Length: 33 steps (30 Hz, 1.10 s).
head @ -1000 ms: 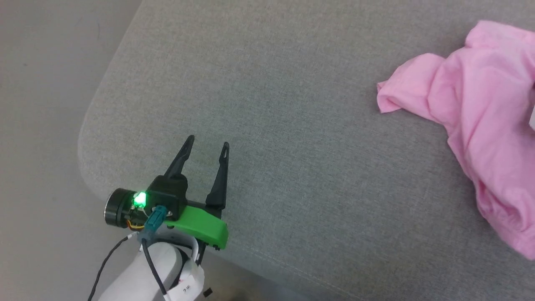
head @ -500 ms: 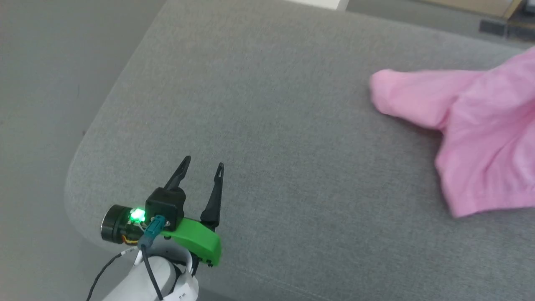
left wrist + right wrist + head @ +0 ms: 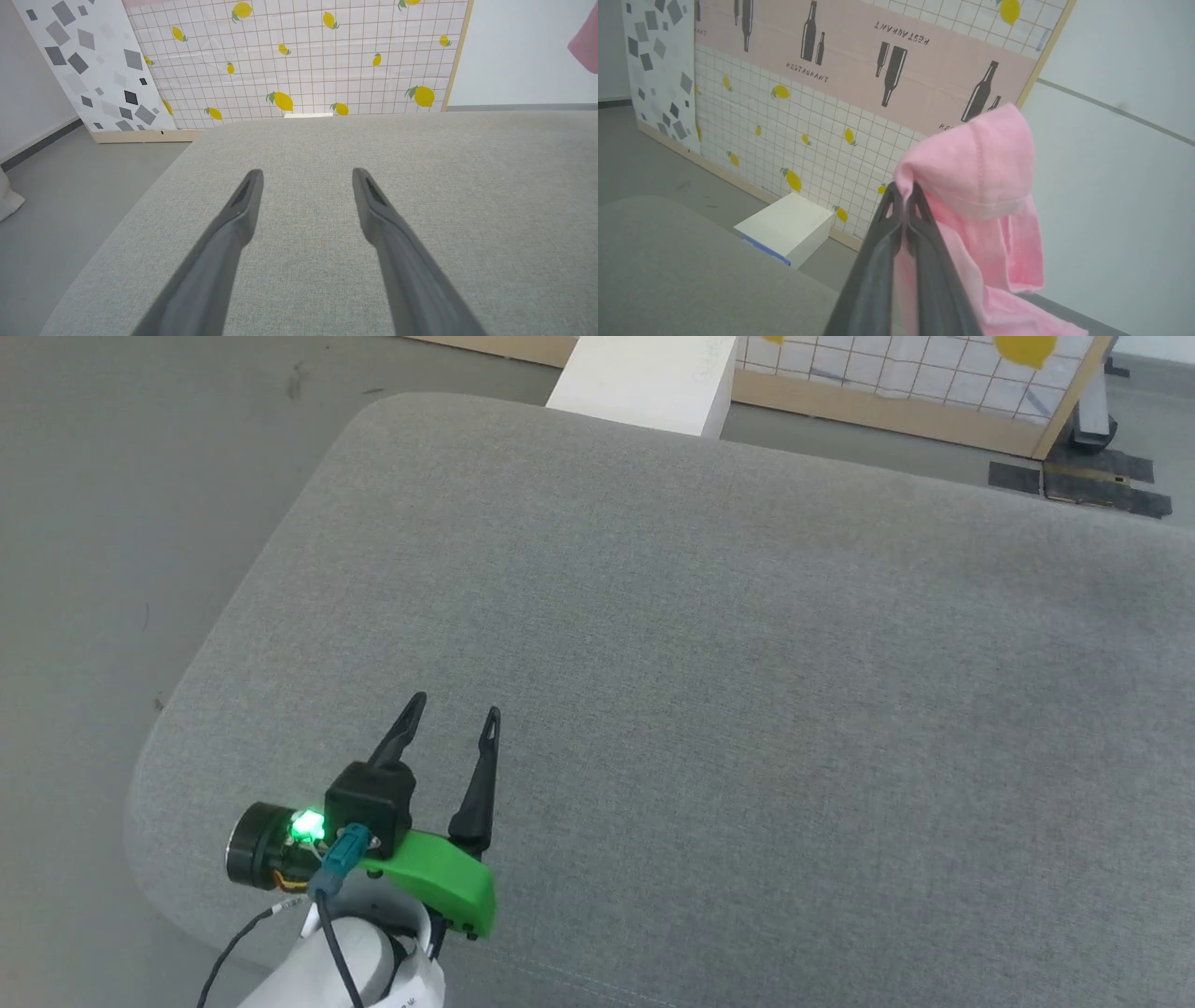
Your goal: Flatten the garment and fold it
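Note:
The pink garment hangs in the air in the right wrist view, draped over my right gripper, whose fingers are shut on its fabric near a seam. A small corner of the garment shows at the top right of the left wrist view. My left gripper hovers open over the near left corner of the grey cushioned surface, fingers apart with nothing between them. The same open left gripper points across the bare cushion in its own wrist view.
A white box stands on the floor beyond the cushion's far edge. Behind it leans a lemon-patterned grid panel. Grey floor lies to the left of the cushion's rounded corner.
The garment has been lifted off the cushion and has left the head view. The head camera has tilted up, bringing the far edge and the white box into view. The left gripper stays open.

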{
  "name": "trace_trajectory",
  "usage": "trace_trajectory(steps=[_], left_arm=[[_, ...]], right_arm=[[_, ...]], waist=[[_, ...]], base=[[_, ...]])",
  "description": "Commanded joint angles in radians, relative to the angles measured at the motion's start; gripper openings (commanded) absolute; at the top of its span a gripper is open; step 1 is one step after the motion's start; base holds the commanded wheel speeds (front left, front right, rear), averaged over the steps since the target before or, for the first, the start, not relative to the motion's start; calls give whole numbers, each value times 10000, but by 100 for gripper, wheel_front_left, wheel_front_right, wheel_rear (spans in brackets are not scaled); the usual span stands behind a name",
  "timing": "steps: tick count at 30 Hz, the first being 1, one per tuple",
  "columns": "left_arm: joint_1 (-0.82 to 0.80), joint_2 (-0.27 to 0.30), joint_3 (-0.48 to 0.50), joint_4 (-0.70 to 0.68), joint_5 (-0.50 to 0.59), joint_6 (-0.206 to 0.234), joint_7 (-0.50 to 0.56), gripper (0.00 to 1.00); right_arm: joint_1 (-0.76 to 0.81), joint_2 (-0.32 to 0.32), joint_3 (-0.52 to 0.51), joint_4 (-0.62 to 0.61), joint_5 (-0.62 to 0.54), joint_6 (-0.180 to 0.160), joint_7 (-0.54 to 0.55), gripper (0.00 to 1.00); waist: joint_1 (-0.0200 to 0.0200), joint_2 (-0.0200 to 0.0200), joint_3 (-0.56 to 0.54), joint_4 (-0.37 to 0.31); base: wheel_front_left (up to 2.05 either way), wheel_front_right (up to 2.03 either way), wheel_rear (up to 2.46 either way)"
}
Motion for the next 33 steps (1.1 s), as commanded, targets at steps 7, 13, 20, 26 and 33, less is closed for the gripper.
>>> trace_trajectory(steps=[7, 13, 20, 26, 33], left_arm=[[58, 46, -29, -95, -133, 99, 55, 100], [-117, -85, -146, -48, -119, 43, 79, 100], [-185, -271, -260, 106, -165, 25, 65, 100], [-139, -256, -211, 209, -270, 56, 45, 100], [-202, -91, 28, 88, -457, 100, 92, 100]], right_arm=[[3181, 1406, 2869, -1055, 791, -15, 721, 0], [4799, 1954, 5545, -1391, 1270, -15, 785, 0], [5156, 2158, 6514, -1276, 1552, -15, 711, 100], [5193, 2112, 5545, -1411, 1929, -15, 624, 100], [5301, 1784, 3775, -2107, 2177, -15, 778, 100]], waist=[[0, -1, 264, 176], [0, -1, 454, 355], [0, -1, 505, 405], [0, -1, 245, 144], [0, -1, -202, -439]], base=[[0, 0, 0], [0, 0, 0], [0, 0, 0], [0, 0, 0], [0, 0, 0]])
